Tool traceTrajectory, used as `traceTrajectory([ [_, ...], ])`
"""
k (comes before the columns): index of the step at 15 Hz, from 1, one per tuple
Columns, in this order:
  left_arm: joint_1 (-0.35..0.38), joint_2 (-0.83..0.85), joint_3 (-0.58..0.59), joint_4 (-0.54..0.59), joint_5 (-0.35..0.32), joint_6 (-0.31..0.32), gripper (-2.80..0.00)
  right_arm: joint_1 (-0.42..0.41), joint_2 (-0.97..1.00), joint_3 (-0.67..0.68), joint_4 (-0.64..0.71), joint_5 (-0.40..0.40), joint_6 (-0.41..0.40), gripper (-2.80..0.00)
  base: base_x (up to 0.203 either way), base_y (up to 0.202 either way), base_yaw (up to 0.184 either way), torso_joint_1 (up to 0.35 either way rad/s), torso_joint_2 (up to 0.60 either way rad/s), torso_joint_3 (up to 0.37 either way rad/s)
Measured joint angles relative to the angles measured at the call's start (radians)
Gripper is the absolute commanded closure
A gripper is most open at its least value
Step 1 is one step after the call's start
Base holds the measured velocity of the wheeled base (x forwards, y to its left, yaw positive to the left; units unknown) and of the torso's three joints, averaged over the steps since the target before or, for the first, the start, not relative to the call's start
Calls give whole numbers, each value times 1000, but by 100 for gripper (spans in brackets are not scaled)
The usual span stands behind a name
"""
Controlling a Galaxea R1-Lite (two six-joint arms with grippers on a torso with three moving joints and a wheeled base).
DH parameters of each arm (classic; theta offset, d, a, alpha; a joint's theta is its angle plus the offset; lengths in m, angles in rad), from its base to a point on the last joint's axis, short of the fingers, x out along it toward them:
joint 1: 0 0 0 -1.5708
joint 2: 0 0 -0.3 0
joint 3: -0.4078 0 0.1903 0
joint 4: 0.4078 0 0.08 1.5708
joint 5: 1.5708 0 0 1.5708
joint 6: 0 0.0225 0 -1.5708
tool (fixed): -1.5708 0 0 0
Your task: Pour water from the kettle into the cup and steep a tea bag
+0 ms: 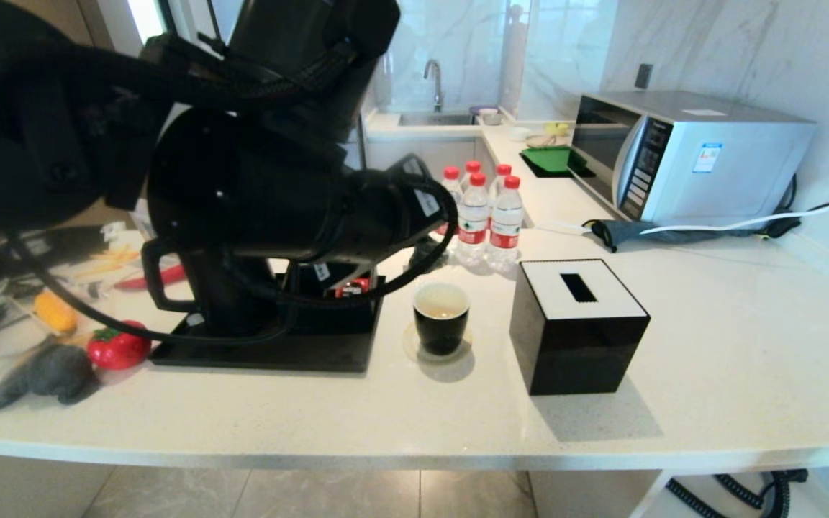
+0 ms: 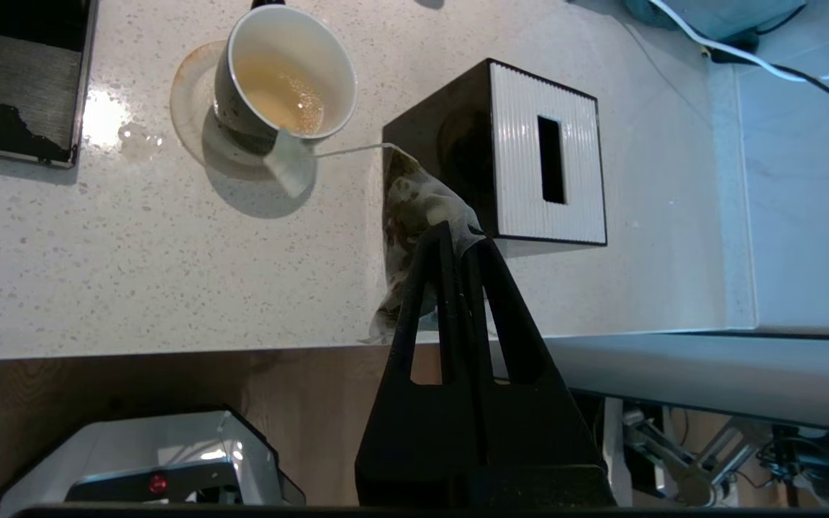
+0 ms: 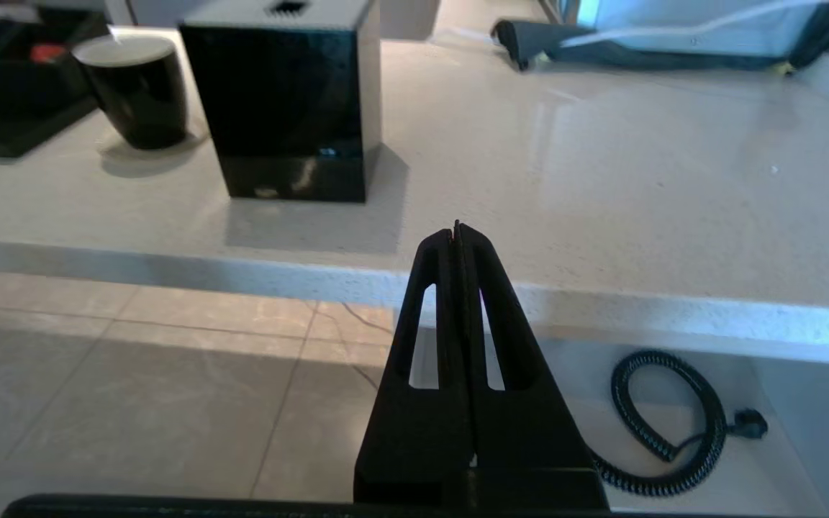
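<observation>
1. Jaws of the left gripper (image 2: 461, 234) are pressed together, pinching the top edge of the tea bag (image 2: 414, 208)
2. Held this way, the bag hangs in the air over the counter (image 2: 134, 288), between the cup (image 2: 281, 75) and the tissue box (image 2: 522, 155), apart from the cup
3. From the bag a thin string runs to a small paper tag (image 2: 291, 162) that lies against the cup's outer rim
4. Inside the cup sits pale yellowish water (image 2: 281, 97) with a few bubbles; the cup stands on a round coaster (image 2: 188, 108)
5. Jaws of the right gripper (image 3: 457, 230) are pressed together with nothing between them; this arm hangs low in front of the counter edge, over the floor
6. Head view: the left arm fills the upper left and hides most of the kettle (image 1: 206, 288), which stands on a black tray (image 1: 299, 349) left of the cup
7. Five bottles (image 1: 486, 212) stand behind the cup, the tissue box just to its right, and a microwave (image 1: 688, 155) far right
8. A red toy strawberry (image 1: 118, 347) lies left of the tray
</observation>
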Motion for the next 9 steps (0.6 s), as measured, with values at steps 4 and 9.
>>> traceTrajectory([
  [4, 3, 0, -4, 0, -16, -4, 0, 2, 76, -93, -4, 19, 1, 0, 0, 0, 0, 0, 0, 0],
  [9, 9, -2, -9, 2, -26, -4, 0, 83, 357, -193, -185, 44, -1, 0, 0, 0, 0, 0, 0, 0],
])
